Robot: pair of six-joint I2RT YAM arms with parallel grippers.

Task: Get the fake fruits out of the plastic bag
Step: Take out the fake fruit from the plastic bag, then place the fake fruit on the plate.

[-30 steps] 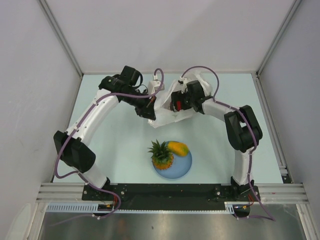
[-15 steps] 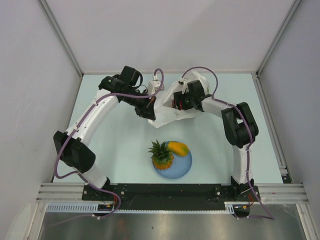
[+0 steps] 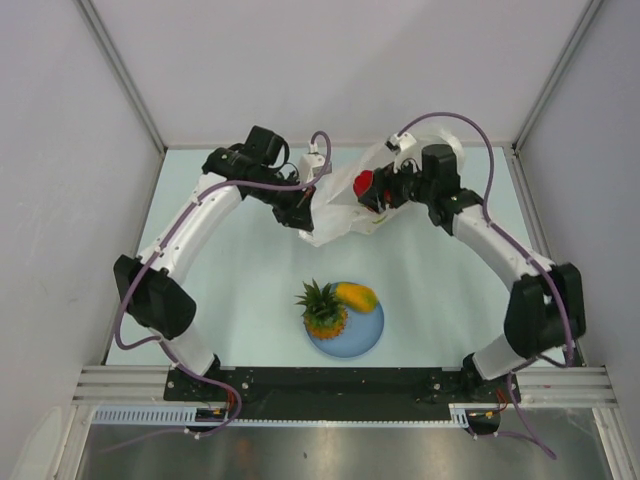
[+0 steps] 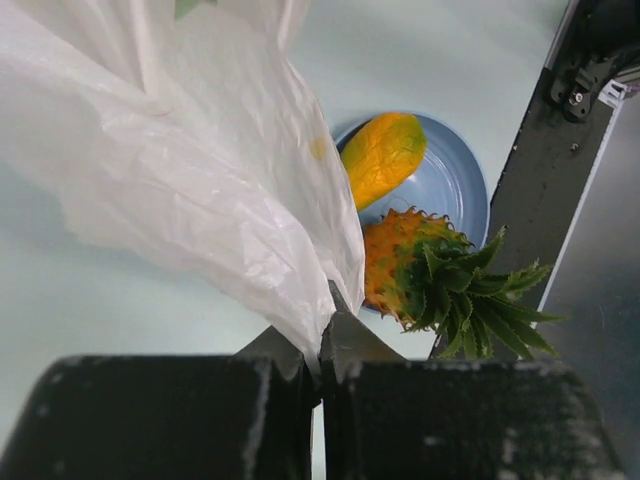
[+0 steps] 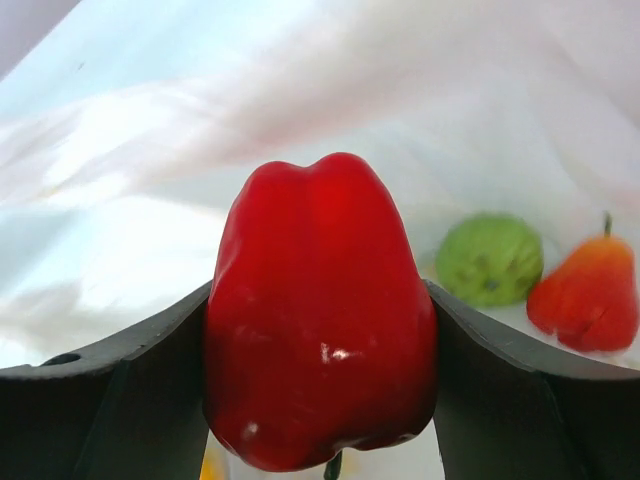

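Thin translucent white plastic bag (image 3: 340, 215): upper centre of the top view, slumped on the pale desk (image 3: 240, 290) between the two arms, with its left edge drawn up.
Left claw (image 3: 303, 215): clenched on that bag edge. The left wrist view shows the film pinched between its fingers (image 4: 322, 340). It has hardly shifted in the last second.
Right claw (image 3: 368, 188): this is what changed. A second ago it was down at the bag's mouth. Now the arm has swung out toward the right of the frame and the claw is raised, grasping the red fruit.
Round light-blue plate (image 3: 372, 335): lower centre, well apart from the bag.
Orange toy pineapple with green leafy crown (image 3: 323, 310): on the plate's left side.
Yellow-orange wedge (image 3: 357, 296): on the plate, touching the pineapple.
Glossy red plastic fruit (image 3: 363, 183): clamped between both fingers and lifted into the open above the bag. By my reading it is out and only needs setting down.
Green ball (image 5: 490, 258): right of the right wrist view, lying on white film, apparently still inside.
Small orange-red pear-shaped toy (image 5: 585, 295): just beside the ball, likewise left to fetch.
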